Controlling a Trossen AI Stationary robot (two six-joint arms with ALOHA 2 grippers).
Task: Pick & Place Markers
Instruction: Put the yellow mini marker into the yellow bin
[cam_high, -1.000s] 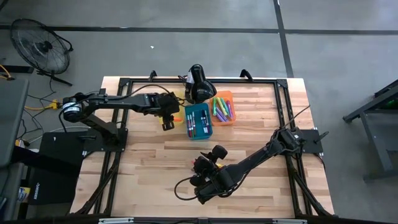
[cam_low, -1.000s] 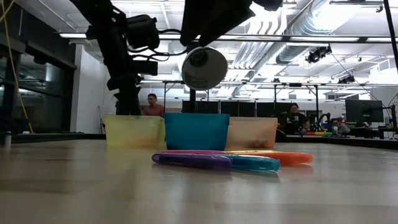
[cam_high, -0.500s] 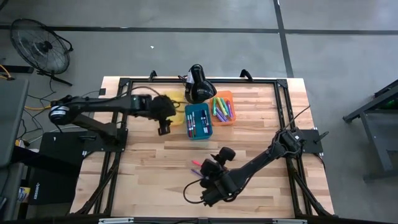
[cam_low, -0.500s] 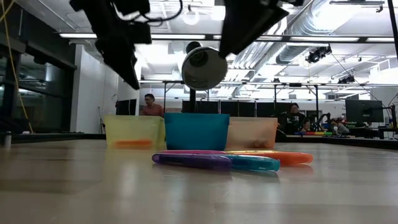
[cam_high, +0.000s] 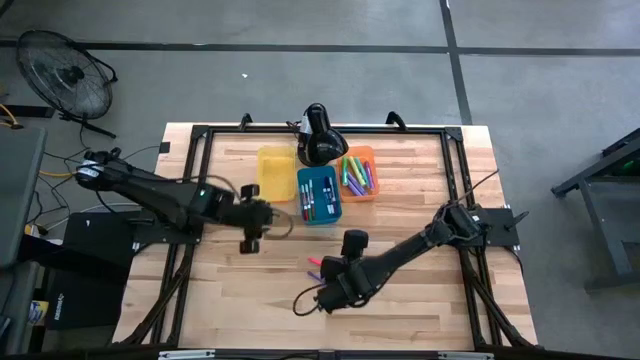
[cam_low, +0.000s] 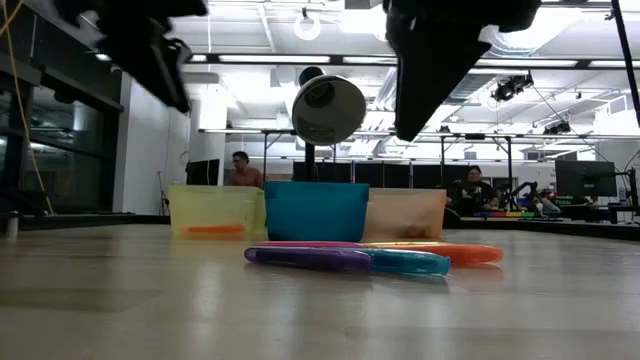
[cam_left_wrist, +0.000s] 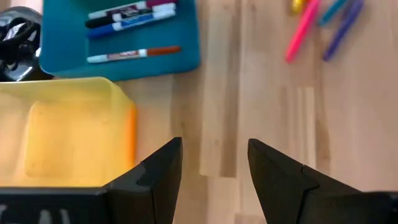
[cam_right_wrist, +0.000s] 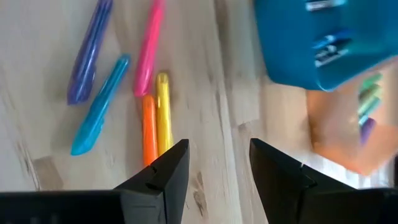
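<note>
Grippers both open and empty: left gripper (cam_left_wrist: 214, 180), right gripper (cam_right_wrist: 219, 177).

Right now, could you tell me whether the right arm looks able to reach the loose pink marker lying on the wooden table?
Probably yes. The right gripper hovers with open fingers beside the loose pink marker, with bare wooden table between them; the neighbouring yellow marker and orange marker lie close, so a clean grasp may be tight.

Five loose markers (cam_right_wrist: 124, 93), purple, teal, pink, orange and yellow, lie flat and close together on the bare wood, while white-barrelled ones (cam_left_wrist: 132, 31) lie side by side in the blue bin, several green and purple ones (cam_high: 358, 175) in the orange bin, and one orange marker (cam_low: 212, 230) in the yellow bin.
</note>
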